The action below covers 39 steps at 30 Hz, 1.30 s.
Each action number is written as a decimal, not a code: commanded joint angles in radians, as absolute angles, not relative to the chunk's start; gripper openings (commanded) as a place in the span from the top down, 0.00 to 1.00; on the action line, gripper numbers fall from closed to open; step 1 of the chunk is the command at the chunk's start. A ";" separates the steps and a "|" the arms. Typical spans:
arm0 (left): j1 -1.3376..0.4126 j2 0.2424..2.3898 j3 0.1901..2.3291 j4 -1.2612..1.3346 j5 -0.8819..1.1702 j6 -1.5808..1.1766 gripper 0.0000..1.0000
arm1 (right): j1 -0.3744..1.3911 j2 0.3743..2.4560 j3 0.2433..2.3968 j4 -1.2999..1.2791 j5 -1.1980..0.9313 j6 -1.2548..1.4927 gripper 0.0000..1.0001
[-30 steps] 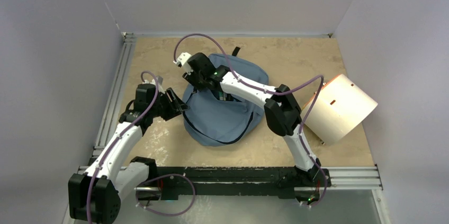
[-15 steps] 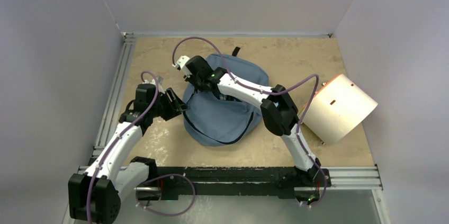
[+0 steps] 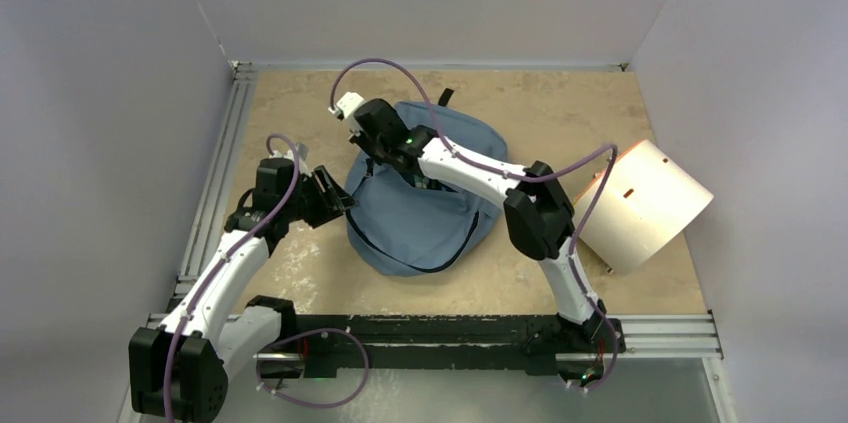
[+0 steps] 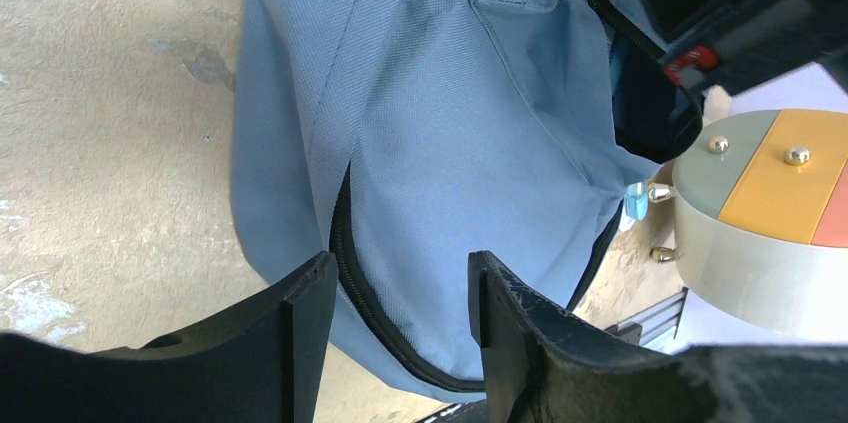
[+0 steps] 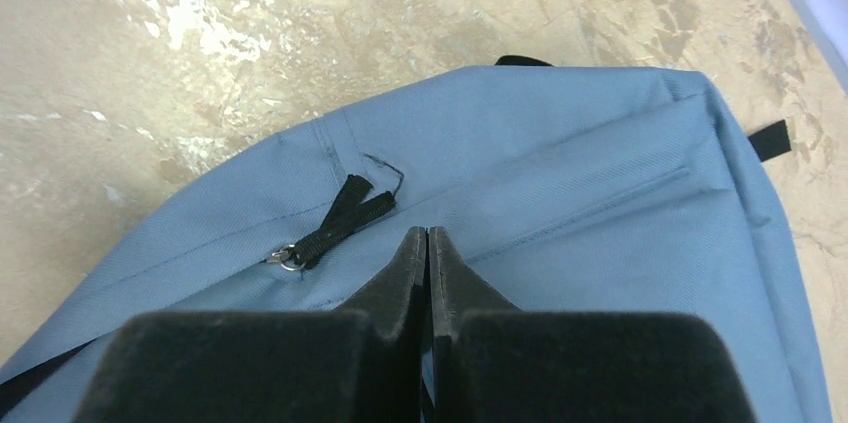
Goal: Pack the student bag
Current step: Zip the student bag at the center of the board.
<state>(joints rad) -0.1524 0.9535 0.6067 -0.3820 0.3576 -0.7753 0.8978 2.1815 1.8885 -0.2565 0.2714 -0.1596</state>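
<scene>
Blue bag [image 3: 425, 218] in the middle of the worktop [image 3: 560, 113], both my hands at it.
My right hand [image 5: 427, 233] is pressed together over its 11 o'clock edge, a zipper pull [image 5: 340, 218] just beside at 10 o'clock; my left hand [image 4: 400, 268] is spread at its 9 o'clock side.

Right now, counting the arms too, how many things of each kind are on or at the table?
Blue backpack: 1
Beige round container: 1
Robot arms: 2, left and right
Clear-and-blue pack: 1
Total: 5
</scene>
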 commanded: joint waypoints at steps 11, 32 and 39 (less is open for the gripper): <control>-0.146 1.161 0.794 -0.220 0.426 -0.734 0.50 | 0.886 1.936 1.688 -0.107 0.288 0.143 1.00; -0.263 1.408 0.967 -0.166 0.348 -1.003 0.48 | 0.774 1.734 1.403 0.054 0.135 0.399 1.00; -0.317 1.402 0.956 -0.198 0.215 -1.190 0.47 | 0.766 1.722 1.393 0.056 0.127 0.401 1.00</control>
